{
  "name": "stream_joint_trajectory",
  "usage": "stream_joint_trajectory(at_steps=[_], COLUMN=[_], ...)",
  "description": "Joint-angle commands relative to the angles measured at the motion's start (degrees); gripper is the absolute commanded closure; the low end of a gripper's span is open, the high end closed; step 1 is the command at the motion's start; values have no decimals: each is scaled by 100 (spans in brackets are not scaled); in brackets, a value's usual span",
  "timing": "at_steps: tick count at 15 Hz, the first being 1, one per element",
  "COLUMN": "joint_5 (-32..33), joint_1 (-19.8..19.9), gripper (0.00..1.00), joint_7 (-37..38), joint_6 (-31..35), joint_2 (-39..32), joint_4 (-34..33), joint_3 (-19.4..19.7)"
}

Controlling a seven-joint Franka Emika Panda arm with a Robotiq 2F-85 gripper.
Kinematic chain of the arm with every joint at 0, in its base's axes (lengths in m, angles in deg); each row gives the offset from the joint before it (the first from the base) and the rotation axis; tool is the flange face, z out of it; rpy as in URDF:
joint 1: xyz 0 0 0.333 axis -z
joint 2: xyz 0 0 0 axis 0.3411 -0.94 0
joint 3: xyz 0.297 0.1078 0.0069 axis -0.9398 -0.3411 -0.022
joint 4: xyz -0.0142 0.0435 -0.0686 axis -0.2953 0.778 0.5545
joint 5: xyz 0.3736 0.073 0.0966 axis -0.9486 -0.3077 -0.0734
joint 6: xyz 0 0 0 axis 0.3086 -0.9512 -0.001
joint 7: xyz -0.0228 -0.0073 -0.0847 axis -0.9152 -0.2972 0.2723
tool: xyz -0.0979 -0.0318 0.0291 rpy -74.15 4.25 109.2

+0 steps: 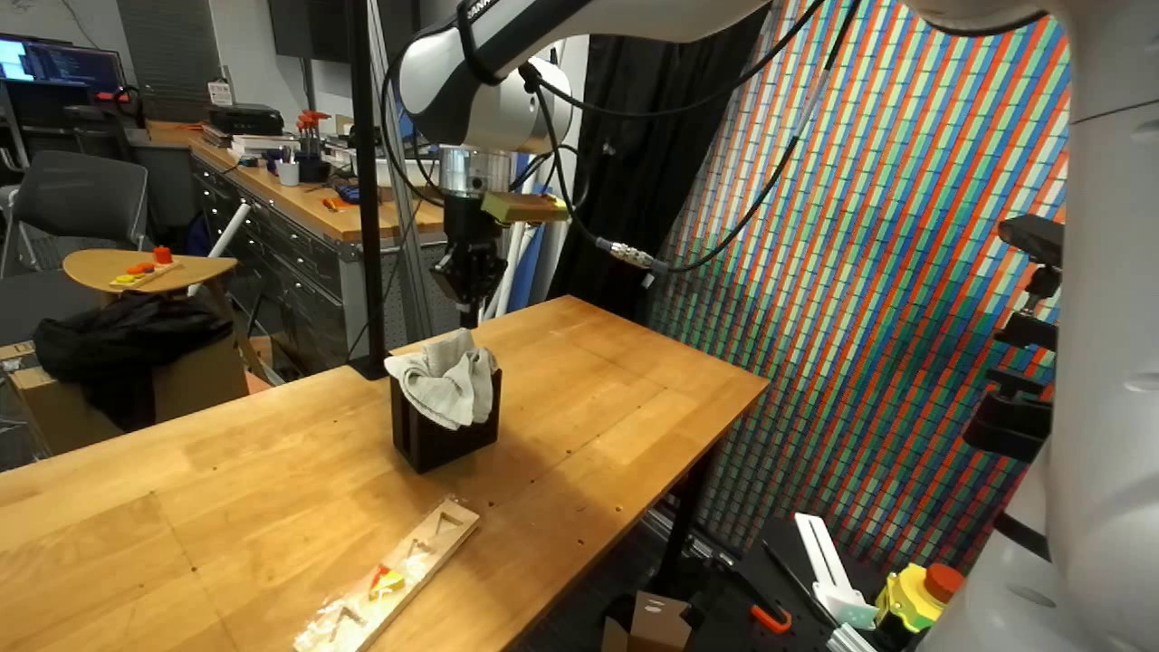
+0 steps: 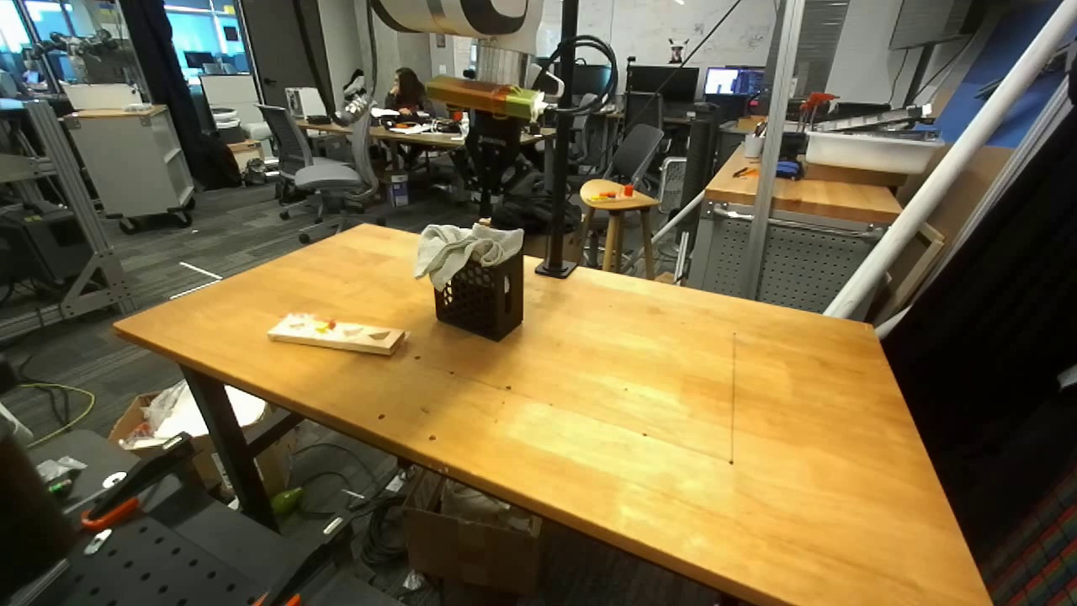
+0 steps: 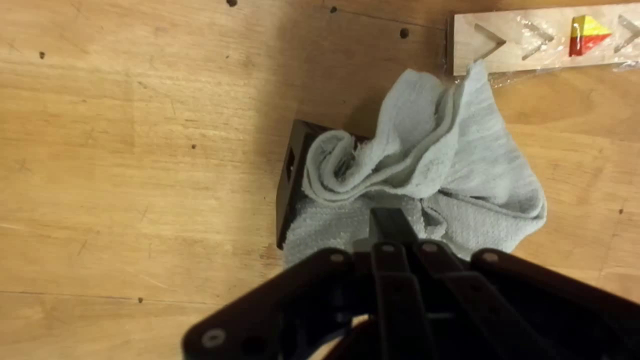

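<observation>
The black two-fingered gripper (image 3: pixel 392 225) points down, its jaws fully together; whether a fold is pinched there cannot be told. Right by its tips is a crumpled pale grey cloth (image 3: pixel 425 175) — draped over the rim of a black box (image 2: pixel 480 301) with a honeycomb-holed side. Near the box, a pale wooden strip (image 3: pixel 559 55) with triangular recesses bears a red-and-yellow triangular piece (image 3: pixel 587 35) on the wooden tabletop (image 3: pixel 150 175).

The arm (image 1: pixel 625 18) points its hand (image 1: pixel 468 317) downward, 2 fingers (image 3: pixel 394 224) together.
</observation>
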Motion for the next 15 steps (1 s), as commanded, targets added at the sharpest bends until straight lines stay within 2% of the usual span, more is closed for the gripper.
stream_joint_trajectory(at_steps=[1,8,15], joint_5=[-2,-110,-150], joint_1=[5,-13,-25], gripper=[100,100,100], joint_7=[29,25,-40], joint_6=[330,1018,1413], joint_2=[628,808,641], joint_4=[862,1735,1935], joint_3=[65,56,-7])
